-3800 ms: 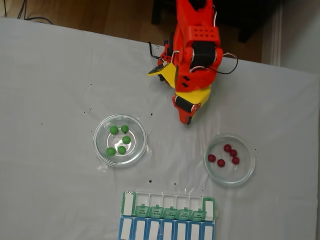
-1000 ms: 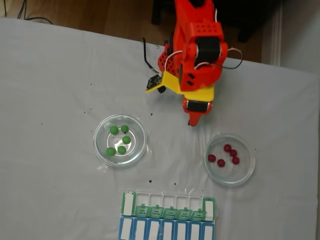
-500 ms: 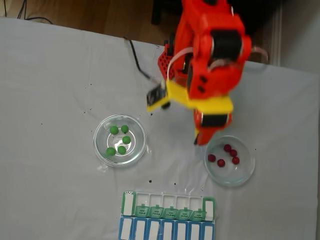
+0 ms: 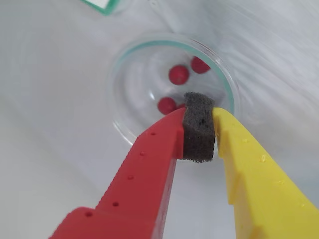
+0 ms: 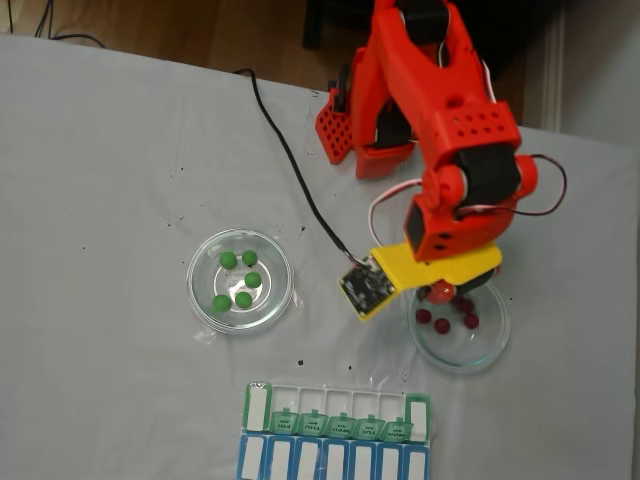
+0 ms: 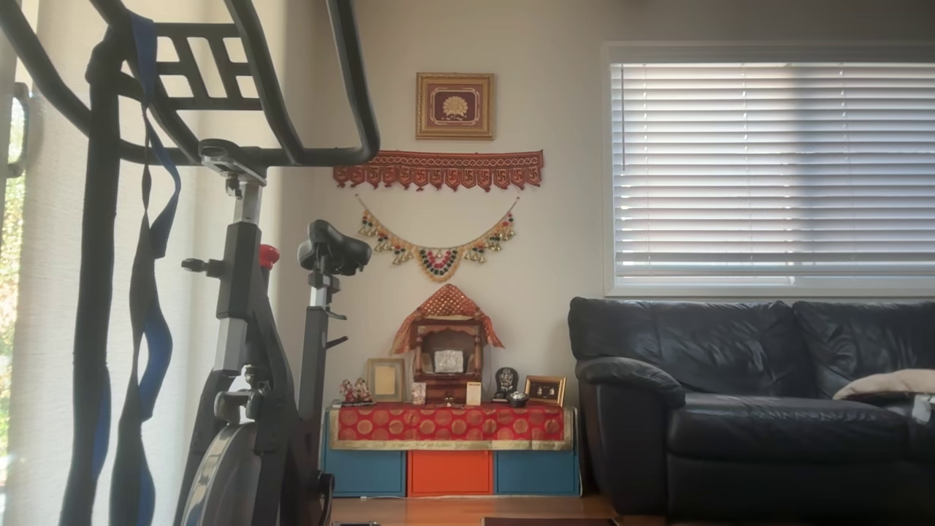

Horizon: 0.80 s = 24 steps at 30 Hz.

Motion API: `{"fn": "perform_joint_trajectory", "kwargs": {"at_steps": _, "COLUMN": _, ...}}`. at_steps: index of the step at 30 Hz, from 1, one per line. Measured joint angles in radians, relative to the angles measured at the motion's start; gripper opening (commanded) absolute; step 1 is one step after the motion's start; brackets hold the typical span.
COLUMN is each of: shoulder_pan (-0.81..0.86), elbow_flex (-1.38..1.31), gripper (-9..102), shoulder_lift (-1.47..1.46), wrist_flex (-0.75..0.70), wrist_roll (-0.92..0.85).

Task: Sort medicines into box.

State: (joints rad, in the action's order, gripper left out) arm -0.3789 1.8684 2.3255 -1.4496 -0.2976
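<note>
Several dark red medicines [image 5: 443,325] lie in a clear glass dish [image 5: 470,360] at the right of the fixed view. My gripper [image 5: 440,293] hangs over that dish's upper left rim, shut. In the wrist view the red and yellow fingers of the gripper [image 4: 199,112] press on a dark foam pad, with no ball between them. Three red balls [image 4: 178,74] lie just beyond the tips inside the dish [image 4: 119,74]. Several green medicines [image 5: 228,260] sit in a second dish [image 5: 205,305] at the left. The box [image 5: 340,427], with green lids, lies at the bottom edge.
A blue-framed row of white lids [image 5: 335,462] lies right below the box. A black cable [image 5: 290,170] runs from the arm's base across the white cloth to the wrist board [image 5: 365,288]. Tiny black specks dot the cloth between the dishes.
The arm has swung right and toward the bottom of the fixed view, from the cloth behind the dishes to over the red-ball dish. The balls and the box have not moved.
</note>
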Motion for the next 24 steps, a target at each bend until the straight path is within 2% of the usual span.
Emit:
{"fn": "perform_joint_trajectory", "kwargs": {"at_steps": 5, "shoulder_pan": -0.061, "elbow_flex": 0.017, "gripper": 5, "shoulder_lift": 0.015, "wrist_flex": 0.015, "wrist_roll": -0.06}}
{"fn": "perform_joint_trajectory", "kwargs": {"at_steps": 7, "shoulder_pan": -0.072, "elbow_flex": 0.017, "gripper": 21, "shoulder_lift": 0.0, "wrist_flex": 0.009, "wrist_roll": -0.089}}
{"fn": "perform_joint_trajectory", "kwargs": {"at_steps": 10, "shoulder_pan": -0.091, "elbow_flex": 0.005, "gripper": 20, "shoulder_lift": -0.074, "wrist_flex": -0.028, "wrist_roll": -0.126}}
{"fn": "perform_joint_trajectory", "kwargs": {"at_steps": 24, "shoulder_pan": -0.127, "elbow_flex": 0.005, "gripper": 30, "shoulder_lift": -0.181, "wrist_flex": 0.049, "wrist_roll": -0.118}}
